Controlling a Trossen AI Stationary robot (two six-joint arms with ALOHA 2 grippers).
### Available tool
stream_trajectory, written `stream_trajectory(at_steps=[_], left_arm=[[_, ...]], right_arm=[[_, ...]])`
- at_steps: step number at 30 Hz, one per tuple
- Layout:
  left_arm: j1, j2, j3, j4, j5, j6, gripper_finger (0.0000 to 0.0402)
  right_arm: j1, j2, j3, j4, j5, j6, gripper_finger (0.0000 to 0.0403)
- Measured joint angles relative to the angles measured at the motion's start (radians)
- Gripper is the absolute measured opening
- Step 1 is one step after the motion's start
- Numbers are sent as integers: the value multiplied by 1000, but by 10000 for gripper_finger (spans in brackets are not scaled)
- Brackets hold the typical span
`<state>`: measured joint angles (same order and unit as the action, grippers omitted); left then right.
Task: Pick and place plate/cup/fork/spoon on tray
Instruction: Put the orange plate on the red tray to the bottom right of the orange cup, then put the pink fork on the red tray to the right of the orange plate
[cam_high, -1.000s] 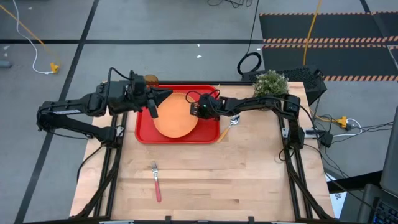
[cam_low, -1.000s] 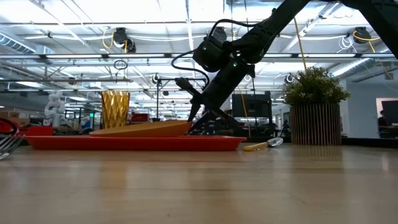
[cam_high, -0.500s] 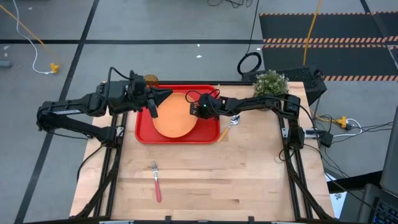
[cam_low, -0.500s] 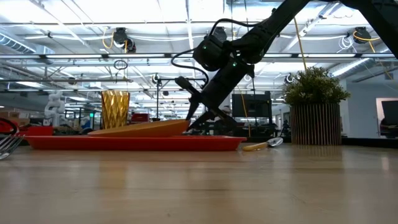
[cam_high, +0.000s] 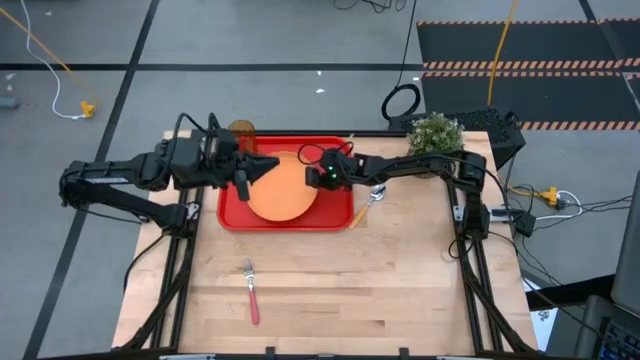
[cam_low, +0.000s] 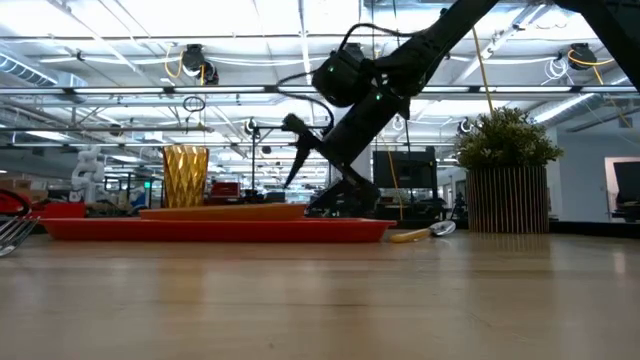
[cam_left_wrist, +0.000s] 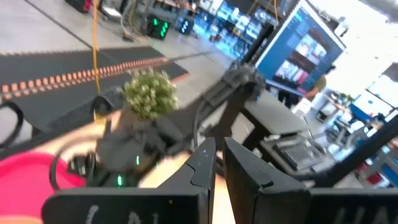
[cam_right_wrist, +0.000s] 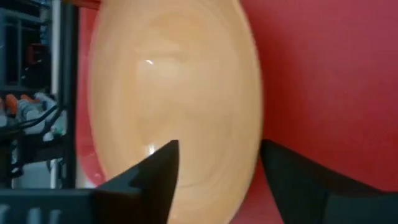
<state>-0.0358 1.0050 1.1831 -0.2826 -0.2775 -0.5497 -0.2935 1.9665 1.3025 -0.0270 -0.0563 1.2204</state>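
Now right hand (cam_high: 303, 166) released, fingers spread above the plate (cam_high: 284, 189) lying flat in tray (cam_high: 335, 216); left hand (cam_high: 268, 163) clenched, empty, opposite.

We see a pale wooden table (cam_high: 330, 290) standing on a grey floor marked with dark lines. At its far right corner stands a potted green plant (cam_high: 436, 133) in a ribbed pot (cam_low: 508, 199). Behind it lie a black ring (cam_high: 401, 102), black mats edged with orange stripes (cam_high: 520, 67), and a yellow cable (cam_high: 45, 52) running across the floor.
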Motion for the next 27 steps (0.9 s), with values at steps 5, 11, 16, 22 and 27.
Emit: stream_trajectory(at_steps=[5,11,16,22,27], left_arm=[[-75,3,0,-152,-7,-88,31],[-180,39,0,-389,-12,-261,31],[-276,105,0,-554,-11,-463,31],[-351,228,0,-717,43,-777,31],[-376,337,0,-771,142,-1048,31]], right_arm=[[-4,-80,0,-18,-1,-96,268],[-22,-205,0,-132,-1,-245,283],[-44,-331,1,-321,1,-415,278],[-52,-466,0,-533,83,-534,277],[-52,-546,0,-628,139,-602,277]])
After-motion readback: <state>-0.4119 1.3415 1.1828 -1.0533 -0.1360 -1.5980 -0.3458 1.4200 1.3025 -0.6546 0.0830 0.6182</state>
